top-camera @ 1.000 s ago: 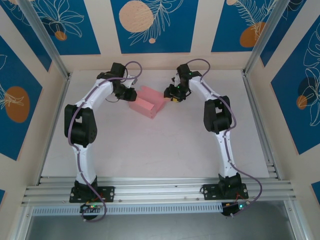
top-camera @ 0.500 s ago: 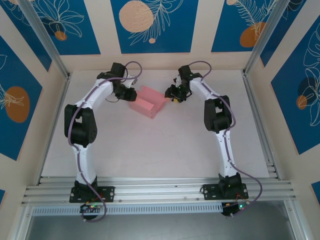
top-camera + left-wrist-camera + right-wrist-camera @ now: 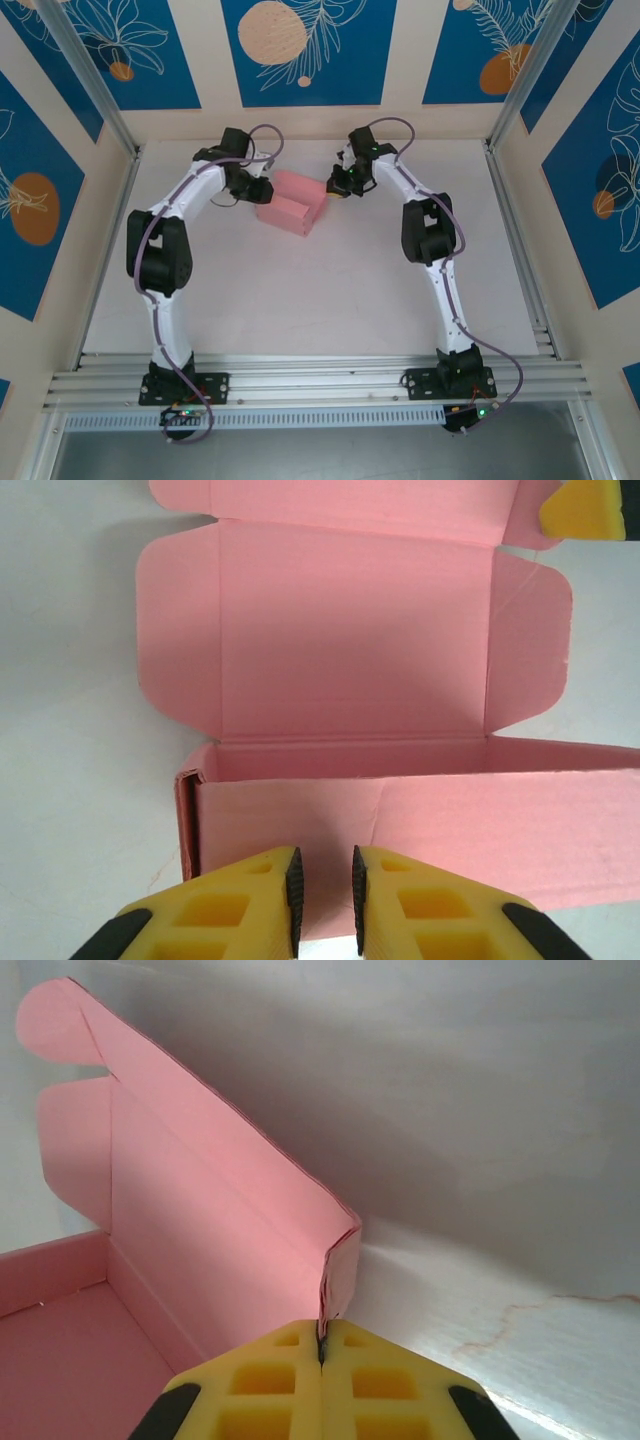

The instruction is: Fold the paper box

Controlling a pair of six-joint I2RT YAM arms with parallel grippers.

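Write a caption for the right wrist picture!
Right end effector pinching a corner flap of the pink paper box.

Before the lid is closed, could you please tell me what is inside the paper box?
Only bare pink card shows inside the paper box: floor and inner walls, nothing on them. The front wall hides most of the floor from the left wrist view.

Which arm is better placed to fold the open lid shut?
Right, probably: the right hand pinches the paper box by its lid corner; the left hand sits at the front wall.
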